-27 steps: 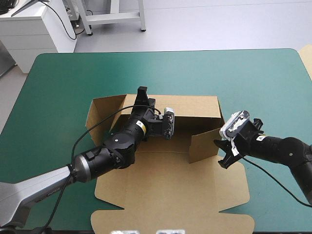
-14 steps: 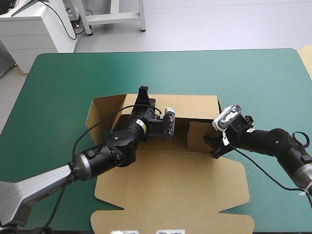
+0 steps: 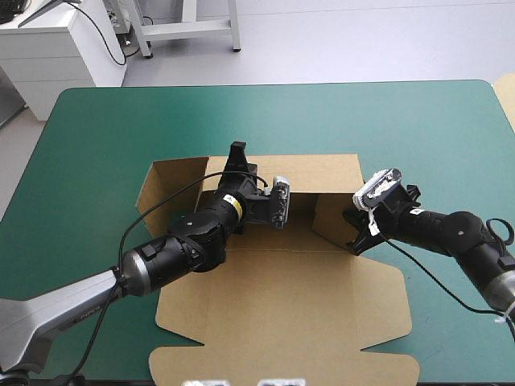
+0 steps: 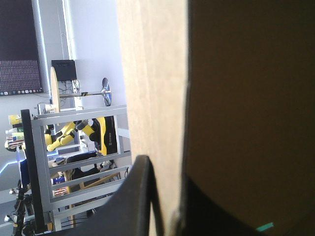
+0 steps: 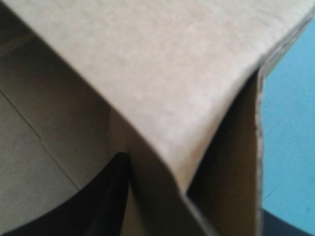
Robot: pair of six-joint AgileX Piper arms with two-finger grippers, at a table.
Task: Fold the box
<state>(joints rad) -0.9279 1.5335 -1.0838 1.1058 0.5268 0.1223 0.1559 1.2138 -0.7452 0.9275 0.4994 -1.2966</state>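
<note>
The brown box [image 3: 273, 314] lies in the middle of the table, its lid panel flat toward the near edge. Its back wall [image 3: 322, 173] stands upright, and my left gripper [image 3: 236, 157] is shut on that wall's top edge. In the left wrist view the board edge [image 4: 152, 73] runs up between the black fingers [image 4: 142, 196]. The right side wall [image 3: 334, 213] stands raised against the back wall's right end. My right gripper [image 3: 354, 233] is at it, open. In the right wrist view the folded board [image 5: 162, 64] fills the gap between the spread fingers [image 5: 98, 206].
The teal-green cover [image 3: 96, 137] is bare around the box on the far, left and right sides. The box's left flap [image 3: 173, 185] stands at an angle. A pale board edge [image 3: 507, 92] shows at the table's far right corner.
My right gripper has moved inward toward the back wall, swinging the right side wall up from a lean to upright. The left gripper has kept its hold on the back wall.
</note>
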